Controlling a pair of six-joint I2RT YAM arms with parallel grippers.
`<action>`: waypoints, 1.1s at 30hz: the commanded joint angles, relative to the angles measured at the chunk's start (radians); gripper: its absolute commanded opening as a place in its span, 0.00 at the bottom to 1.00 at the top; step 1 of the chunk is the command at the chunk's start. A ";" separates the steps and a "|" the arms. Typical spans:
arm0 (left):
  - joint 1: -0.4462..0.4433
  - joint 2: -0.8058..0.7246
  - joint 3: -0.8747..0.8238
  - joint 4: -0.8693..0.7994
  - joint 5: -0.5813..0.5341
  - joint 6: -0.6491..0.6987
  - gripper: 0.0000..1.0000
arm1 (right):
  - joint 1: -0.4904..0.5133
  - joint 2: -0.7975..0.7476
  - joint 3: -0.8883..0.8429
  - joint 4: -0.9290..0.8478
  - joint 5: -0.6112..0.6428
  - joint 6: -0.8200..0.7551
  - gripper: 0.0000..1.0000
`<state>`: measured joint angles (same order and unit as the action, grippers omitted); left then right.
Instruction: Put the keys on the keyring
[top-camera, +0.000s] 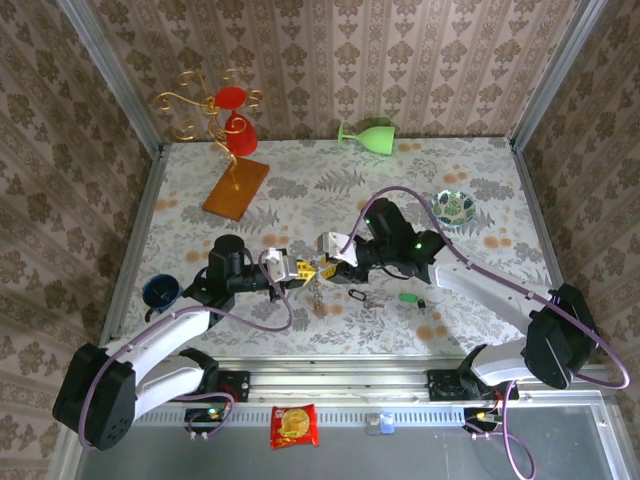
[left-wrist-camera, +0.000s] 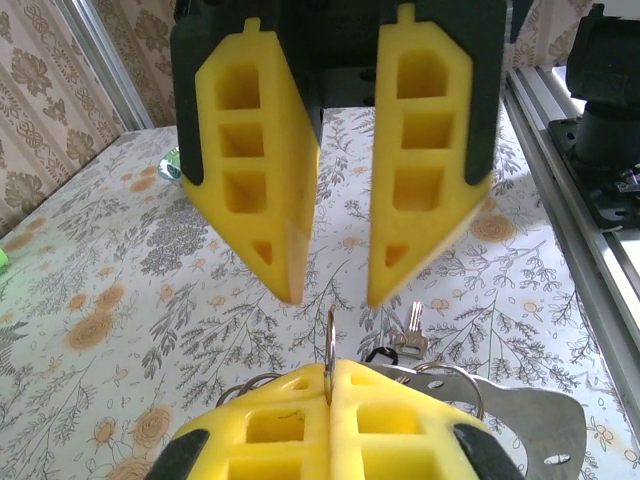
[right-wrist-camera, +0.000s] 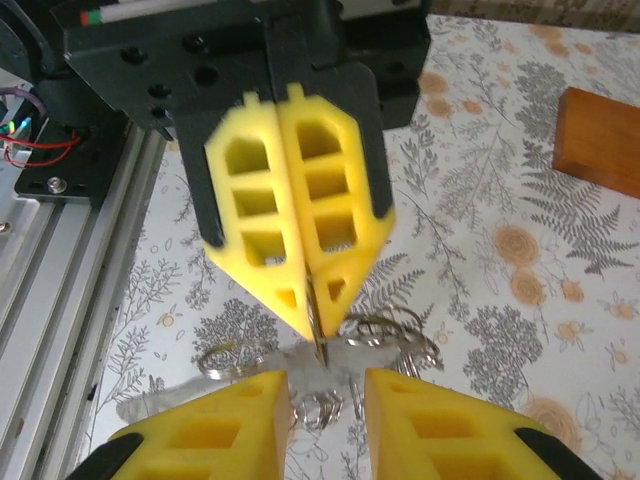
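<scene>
My left gripper is shut on a thin metal keyring held edge-on above the table. More rings and a silvery plate hang from it. My right gripper faces it tip to tip, open, with its fingers on either side of the ring and not touching it. The silver key with its small dark ring lies on the table just beyond. The green-headed key lies further right.
A green goblet lies at the back. A patterned dish sits right of the arms. A gold stand with red cups on a wooden base stands back left. A blue cup sits by the left arm.
</scene>
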<state>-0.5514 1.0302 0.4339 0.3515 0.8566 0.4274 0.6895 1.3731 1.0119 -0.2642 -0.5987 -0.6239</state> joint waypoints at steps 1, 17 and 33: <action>-0.005 -0.012 0.017 0.054 0.018 0.014 0.00 | -0.001 -0.013 -0.013 0.036 -0.052 0.017 0.28; -0.005 0.007 0.023 0.078 0.039 -0.004 0.00 | 0.018 0.041 0.016 0.048 -0.058 0.007 0.11; -0.018 -0.002 0.061 -0.024 -0.021 0.061 0.08 | 0.081 0.083 0.139 -0.166 0.008 -0.113 0.00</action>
<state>-0.5579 1.0386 0.4412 0.3412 0.8627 0.4385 0.7383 1.4403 1.1046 -0.3649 -0.5659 -0.6956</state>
